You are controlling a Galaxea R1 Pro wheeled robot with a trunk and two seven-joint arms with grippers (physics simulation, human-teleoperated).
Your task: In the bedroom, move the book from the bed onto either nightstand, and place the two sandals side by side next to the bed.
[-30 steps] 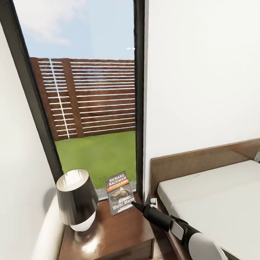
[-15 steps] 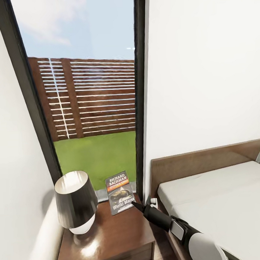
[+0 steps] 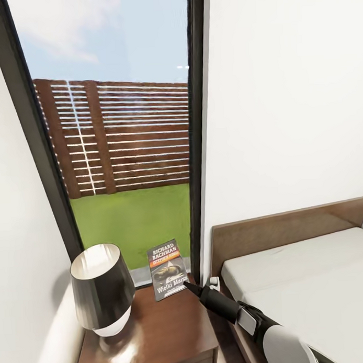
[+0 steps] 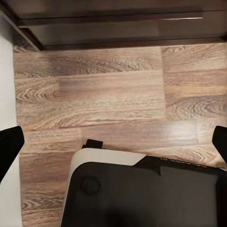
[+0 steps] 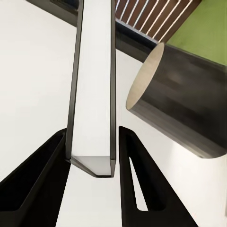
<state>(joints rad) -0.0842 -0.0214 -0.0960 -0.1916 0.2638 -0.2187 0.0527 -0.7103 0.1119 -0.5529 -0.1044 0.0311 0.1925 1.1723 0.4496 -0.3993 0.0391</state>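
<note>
While our right gripper (image 5: pixel 92 156) clamps the book (image 3: pixel 167 269) by its lower edge, the off-white bed (image 3: pixel 310 281) lies right of the glossy brown nightstand (image 3: pixel 165 328). Book stands tilted above that nightstand, beside the dark lamp (image 3: pixel 99 286). Our left gripper (image 4: pixel 113 142) is spread wide over plank floor (image 4: pixel 104 94).

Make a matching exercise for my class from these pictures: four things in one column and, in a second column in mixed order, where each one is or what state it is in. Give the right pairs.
Things
1. book
2. lamp
3. bed
4. left gripper

Places or states
A. stands on the nightstand, on its left, wall-side part
B. open above the wood-plank floor
C. held upright between the right gripper fingers
D. beside the nightstand, mattress bare

Pairs: 1-C, 2-A, 3-D, 4-B
</note>
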